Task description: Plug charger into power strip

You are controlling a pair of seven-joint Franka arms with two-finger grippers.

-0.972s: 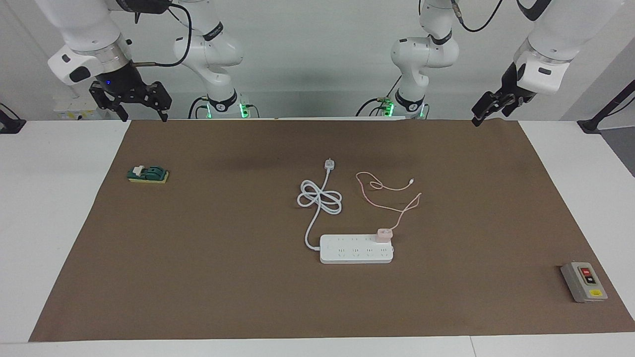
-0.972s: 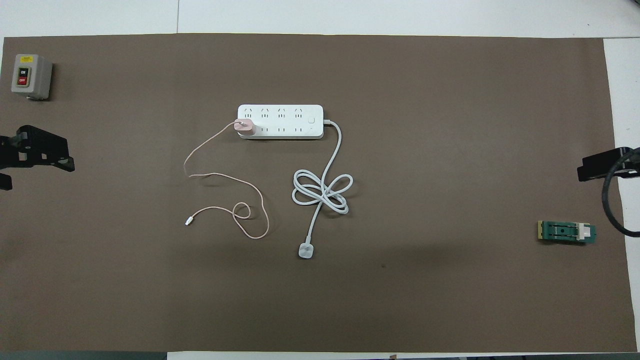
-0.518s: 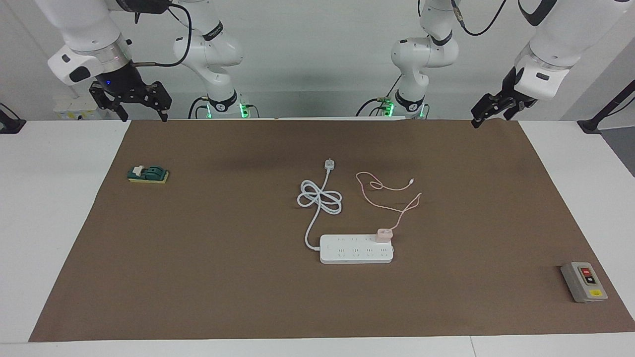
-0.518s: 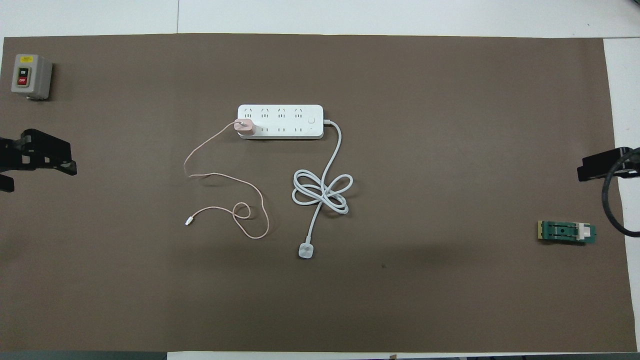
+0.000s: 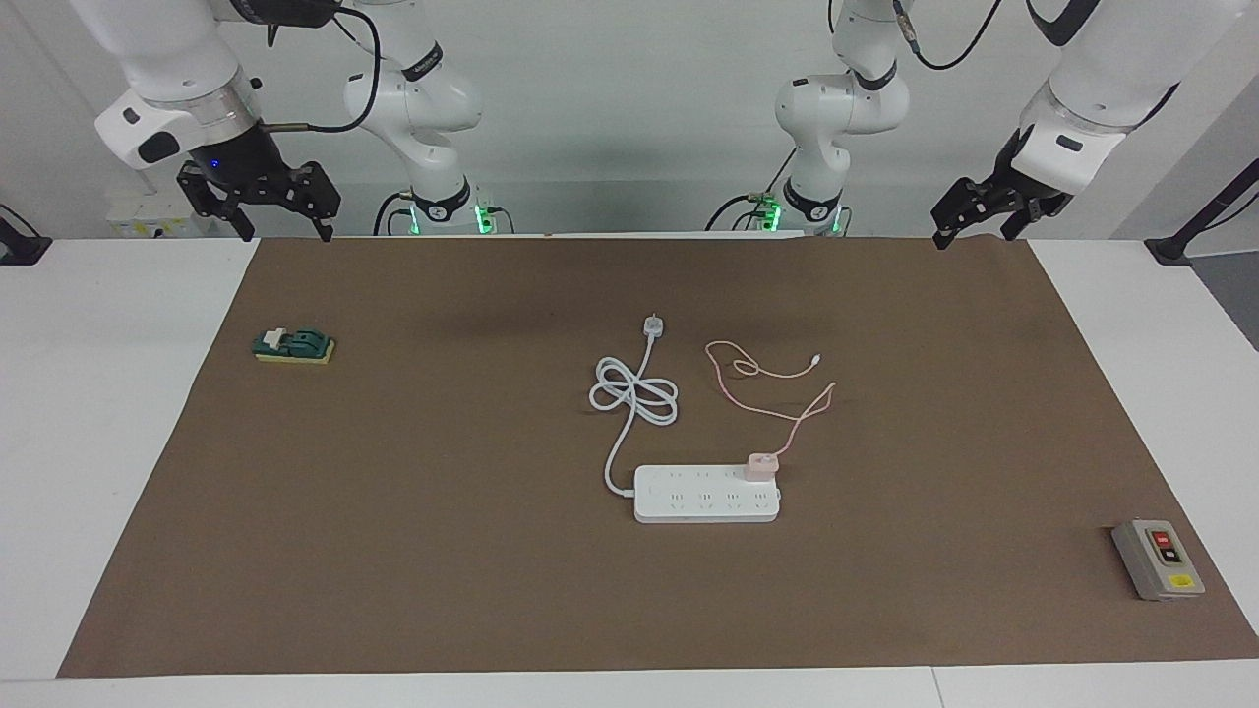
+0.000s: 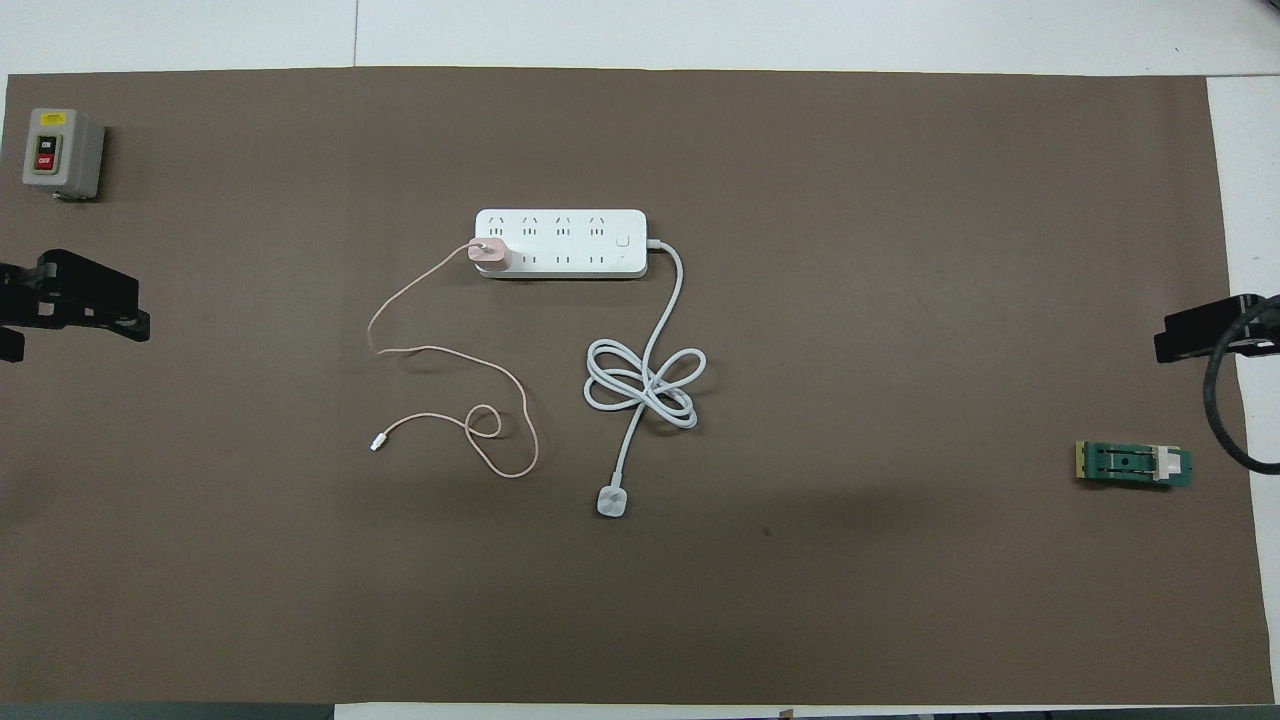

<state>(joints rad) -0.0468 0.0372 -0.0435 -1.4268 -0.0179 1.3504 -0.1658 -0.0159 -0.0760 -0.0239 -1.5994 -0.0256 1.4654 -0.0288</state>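
Note:
The white power strip (image 5: 703,497) (image 6: 575,243) lies flat near the middle of the brown mat. The pale-pink charger (image 5: 762,464) (image 6: 490,254) sits in a socket of the row nearer the robots, at the strip's end toward the left arm. Its thin pink cable (image 5: 777,379) (image 6: 450,350) curls loose on the mat, nearer the robots. My left gripper (image 5: 972,228) (image 6: 62,318) hangs open and empty above the mat's left edge, far from the strip. My right gripper (image 5: 285,231) (image 6: 1195,335) waits open over the right edge.
The strip's thick white cord (image 5: 634,393) lies coiled nearer the robots, ending in a white plug (image 5: 653,325). A grey button box (image 5: 1159,559) stands at the left arm's end. A green and yellow block (image 5: 293,345) lies at the right arm's end.
The left gripper has shifted slightly and turned a little at the wrist. The charger, the strip and the right arm have not moved.

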